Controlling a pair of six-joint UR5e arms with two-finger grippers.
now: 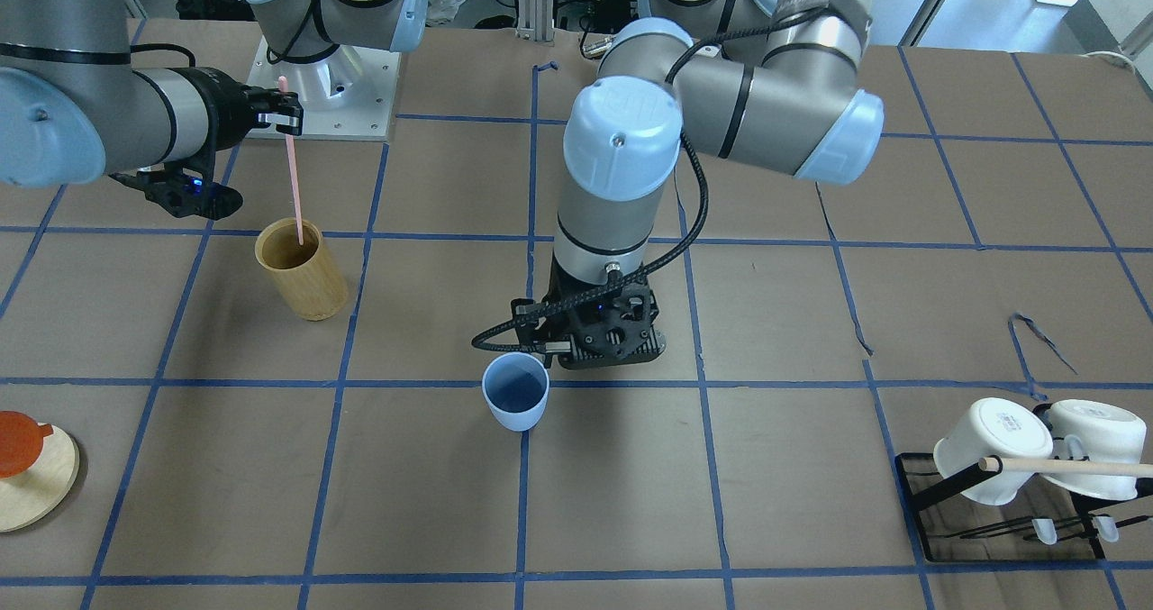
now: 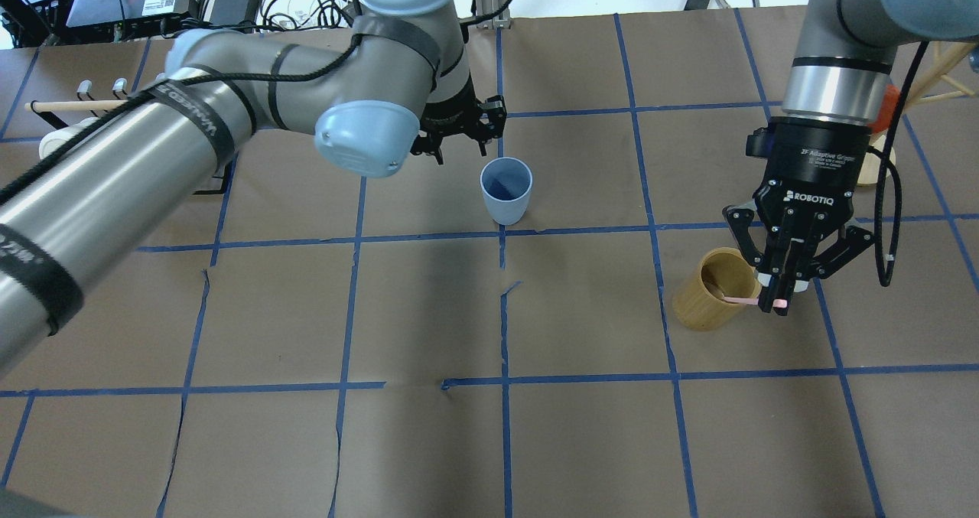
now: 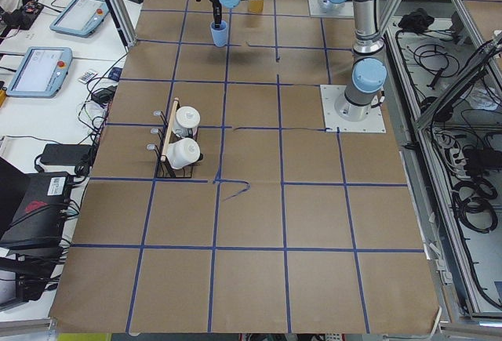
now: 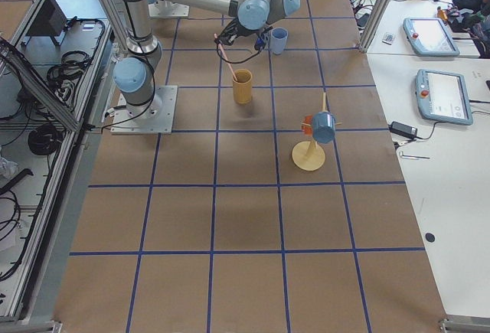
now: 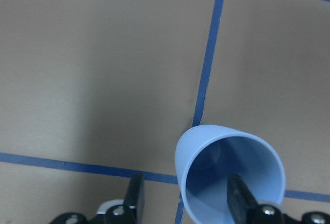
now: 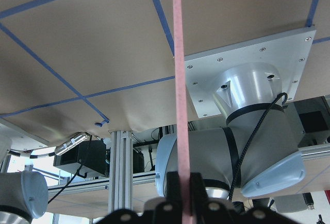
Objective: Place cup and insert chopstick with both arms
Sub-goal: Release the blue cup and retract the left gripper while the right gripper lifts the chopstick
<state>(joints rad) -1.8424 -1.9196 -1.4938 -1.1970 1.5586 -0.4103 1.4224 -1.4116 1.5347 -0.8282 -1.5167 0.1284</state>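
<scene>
The light blue cup (image 1: 515,392) stands upright on the brown table, also in the overhead view (image 2: 505,190) and the left wrist view (image 5: 229,175). My left gripper (image 1: 585,353) is open and empty, just behind and above the cup; its fingers (image 5: 240,195) frame the cup's rim without holding it. My right gripper (image 2: 776,300) is shut on the upper part of the pink chopstick (image 1: 294,177). The chopstick's lower end is inside the tan bamboo cylinder (image 1: 302,270). The chopstick runs up the right wrist view (image 6: 179,80).
A black rack with white mugs (image 1: 1000,452) and a wooden dowel (image 1: 1072,468) stands at the table's end on my left. A round wooden stand (image 1: 40,488) with an orange piece stands on my right. Blue tape lines grid the table.
</scene>
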